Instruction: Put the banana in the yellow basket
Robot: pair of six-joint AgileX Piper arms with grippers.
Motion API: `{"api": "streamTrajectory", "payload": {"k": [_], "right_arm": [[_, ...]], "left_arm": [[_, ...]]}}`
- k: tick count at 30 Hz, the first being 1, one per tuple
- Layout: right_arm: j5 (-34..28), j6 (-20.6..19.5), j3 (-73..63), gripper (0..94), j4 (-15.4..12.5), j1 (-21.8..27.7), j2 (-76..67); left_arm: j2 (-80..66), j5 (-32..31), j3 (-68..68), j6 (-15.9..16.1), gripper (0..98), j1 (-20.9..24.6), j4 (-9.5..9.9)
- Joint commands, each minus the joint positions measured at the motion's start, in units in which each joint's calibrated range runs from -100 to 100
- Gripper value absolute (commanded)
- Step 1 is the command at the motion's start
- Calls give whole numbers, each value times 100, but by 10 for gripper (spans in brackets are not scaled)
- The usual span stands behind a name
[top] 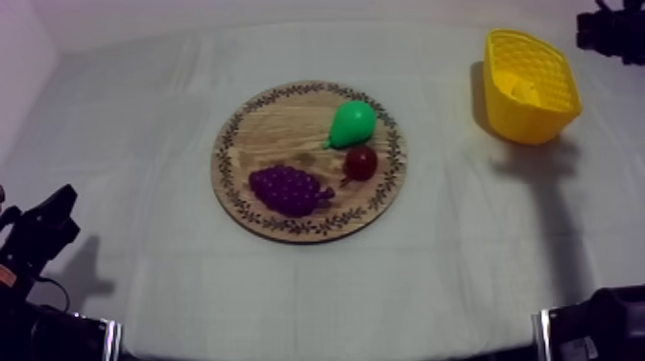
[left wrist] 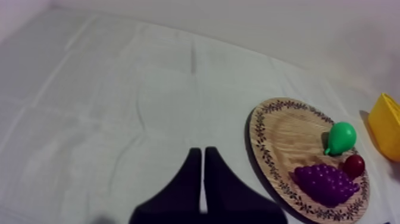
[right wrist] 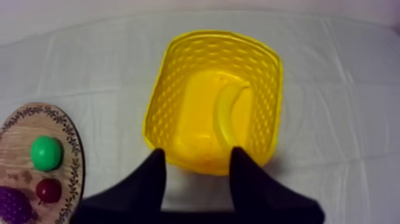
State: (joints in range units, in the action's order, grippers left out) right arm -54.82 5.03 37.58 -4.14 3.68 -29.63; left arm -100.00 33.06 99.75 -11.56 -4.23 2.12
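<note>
Looking down past the right gripper into the basket, out near the table's far right corner. And there, spotting the banana lying curved on the basket floor, well off the board. Hanging over the basket's near wall with fingers about half open and nothing between them.

Reads as delivery made and release done, judging from where the fruit lies. Leaves only a clean exit. Lift straight up first, fingers apart, with no sideways swing until well above the rim. Looks a light basket, easy to nudge or tip by clipping a wall on the way out. Go slowly past that near wall, then draw back toward the table's right edge.

Glancing mid-table at the board: pear and small red fruit on the half nearer the basket, grapes toward the board's near left. No call to go near any of them.

Checking the left gripper: fingers pressed together in a narrow wedge, gripping nothing, low by the table's near left corner and well apart from the board. Leave it parked there, out of the way.
</note>
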Motion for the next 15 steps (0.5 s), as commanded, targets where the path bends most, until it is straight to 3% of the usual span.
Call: {"api": "streamTrajectory", "payload": {"k": [1,8,15], "right_arm": [[233,-56,814,207,18,-61,-901],[797,-151,2255,50,204,-121,-2211],[1414,-323,3957,8,642,-337,-3444]], "left_arm": [[0,0,3,-1,1,-1,0],[0,0,3,-1,1,-1,0],[0,0,3,-1,1,-1,0]]}}
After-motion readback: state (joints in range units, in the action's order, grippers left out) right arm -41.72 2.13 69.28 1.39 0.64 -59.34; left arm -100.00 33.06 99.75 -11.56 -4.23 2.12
